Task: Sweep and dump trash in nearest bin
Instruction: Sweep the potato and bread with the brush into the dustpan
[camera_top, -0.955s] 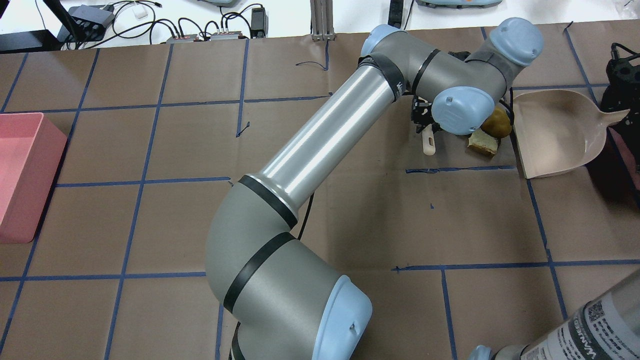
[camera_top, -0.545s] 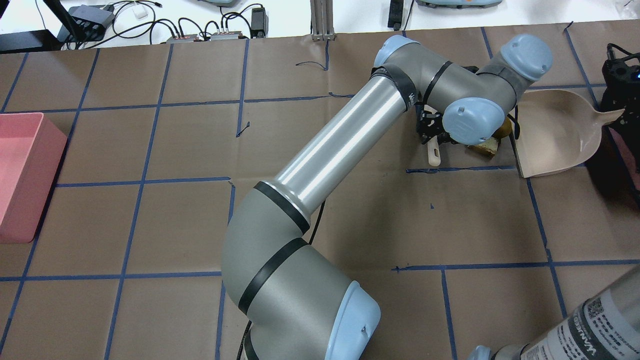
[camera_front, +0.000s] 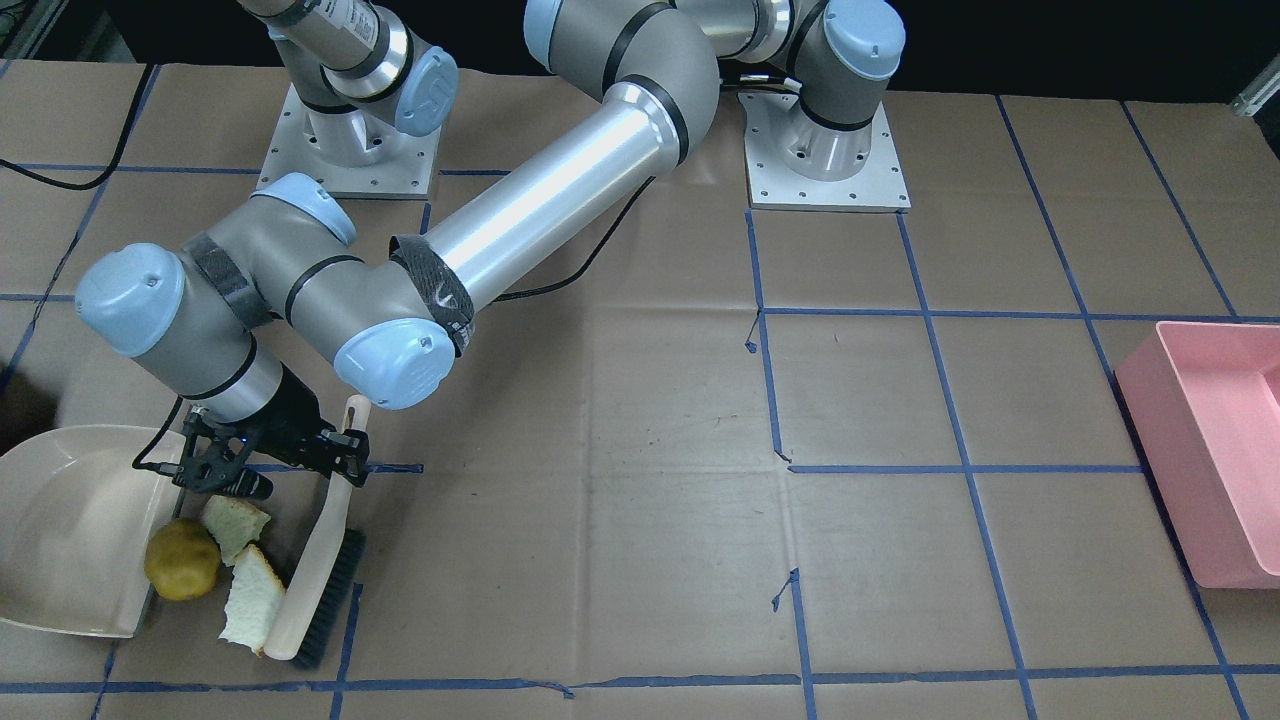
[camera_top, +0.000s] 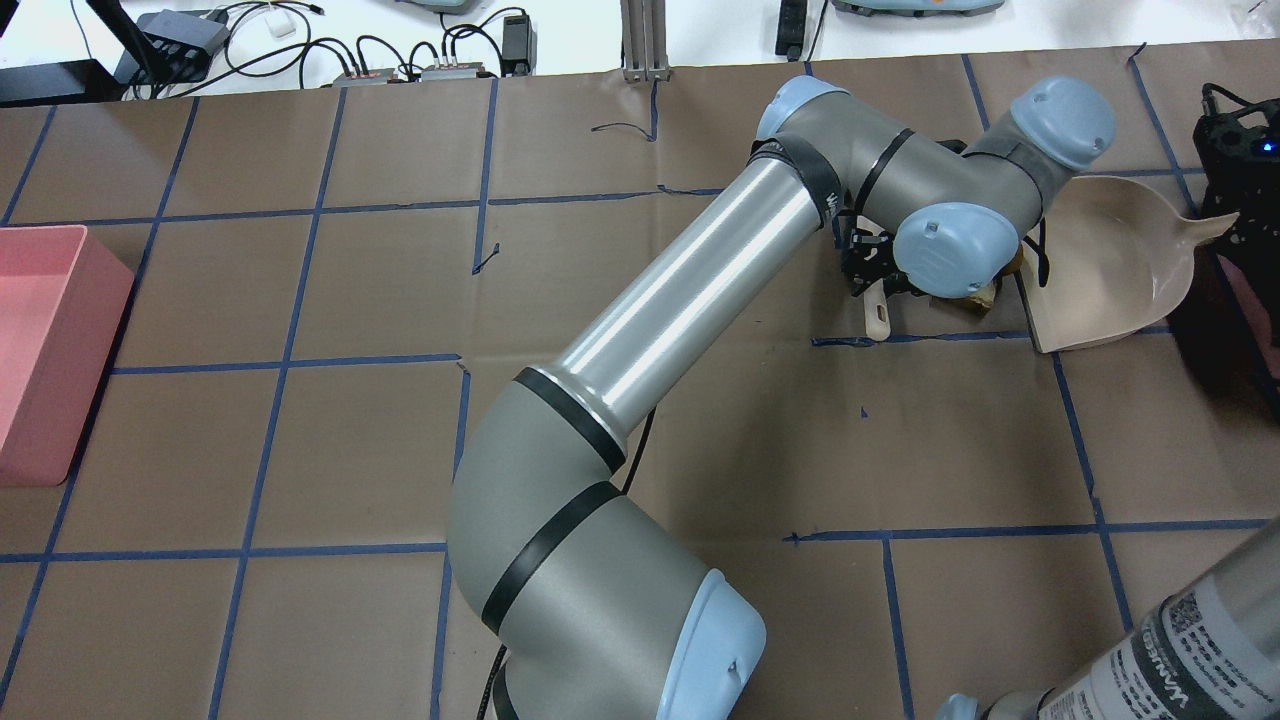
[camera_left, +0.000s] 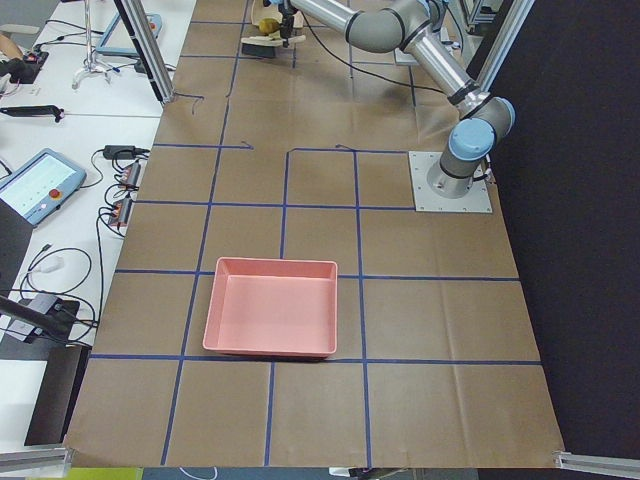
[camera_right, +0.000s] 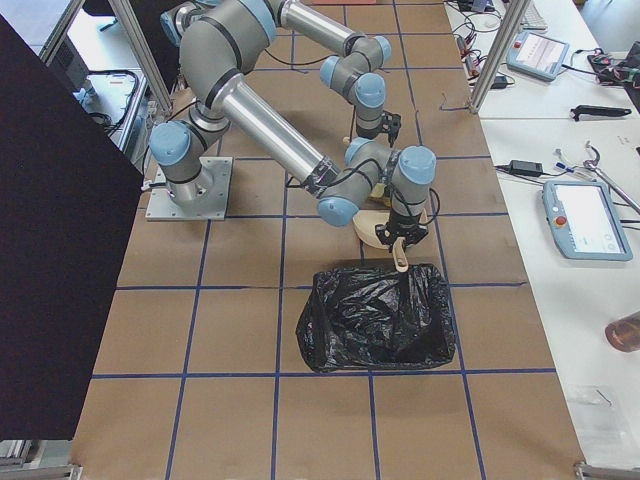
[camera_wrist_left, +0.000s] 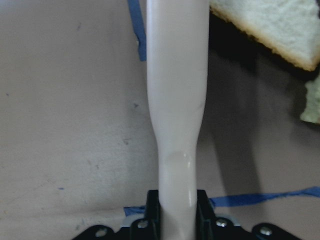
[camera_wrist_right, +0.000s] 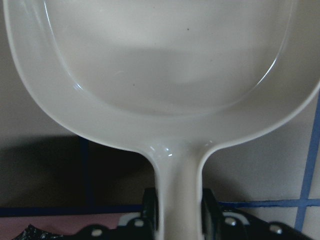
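We see a wide table (camera_front: 640, 520) papered in brown and gridded with blue tape. The robot's left arm (camera_front: 550, 180) reaches long and low across it toward the robot's right, wrist bent downward. A pink bin (camera_front: 1170, 480) sits well apart at the opposite end. A black-bagged bin (camera_right: 375, 315) stands just beside the work, so we judge it the nearest. The right gripper (camera_wrist_right: 177, 212) is clamped on the handle of a beige dustpan (camera_front: 60, 530), whose open lip lies low on the table facing the brush. The left gripper (camera_wrist_left: 177, 216) is closed tight around the cream handle of a hand brush (camera_front: 315, 560), black bristles on the paper. Between pan and brush lies the trash: a round potato-like lump (camera_front: 182, 572), apparently touching the pan's lip though the angle leaves that unsure, a smaller bread piece (camera_front: 235, 525), and a larger bread piece (camera_front: 253, 598) just beside the brush. We judge the bread light, soft and crumbly, the lump firmer and apt to roll. None needs gripping; bristles should meet each on the side away from the pan.
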